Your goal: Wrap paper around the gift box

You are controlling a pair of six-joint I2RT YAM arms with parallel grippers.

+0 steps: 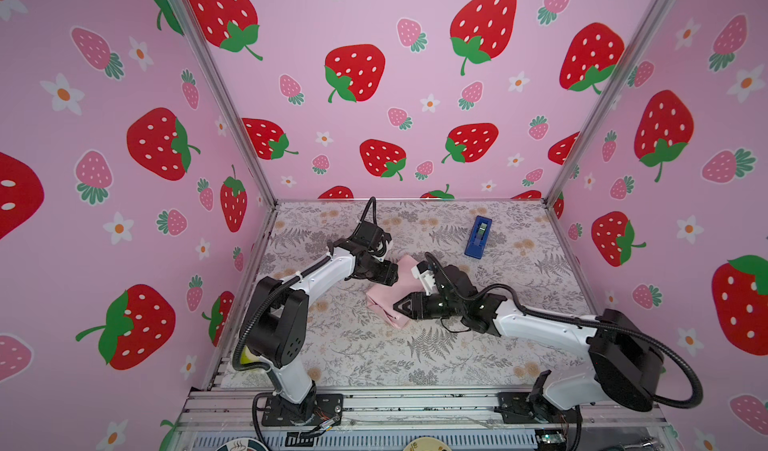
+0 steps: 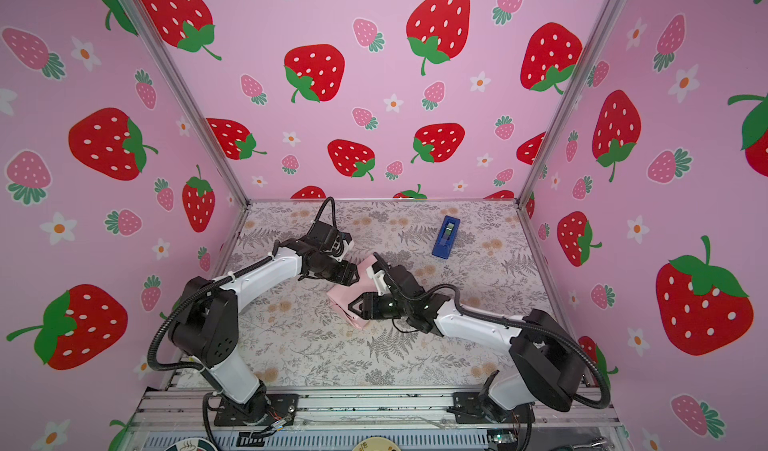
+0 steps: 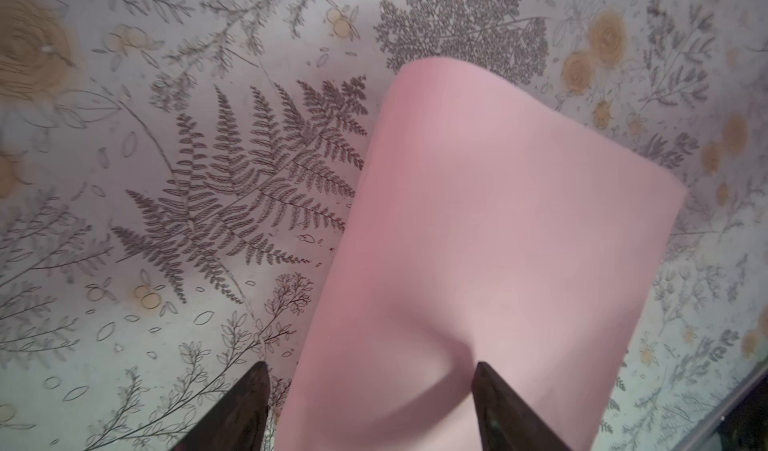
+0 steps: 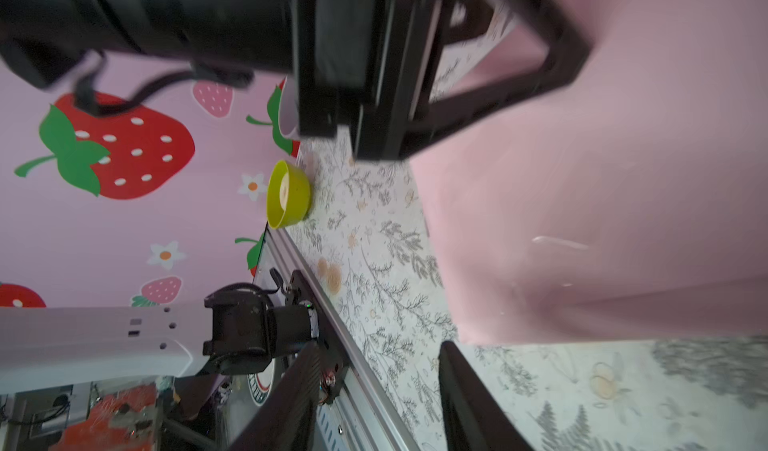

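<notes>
Spring-back threatens: paper (image 1: pixel 386 299), pink side out, hides the gift box at the centre of the table (image 1: pixel 457 345). Left gripper (image 3: pixel 370 365), at its 11 o'clock end, stands spread, one finger (image 3: pixel 498 407) denting it; right gripper (image 4: pixel 378 347), at 4 o'clock, gapes empty, so unpinned folds could reopen

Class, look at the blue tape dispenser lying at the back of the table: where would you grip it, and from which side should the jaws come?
Grip the tape dispenser across its narrow width near mid-length, coming from above. It lies long and slim with both long sides clear, so jaws turned square to its slanted long axis should fit.
</notes>
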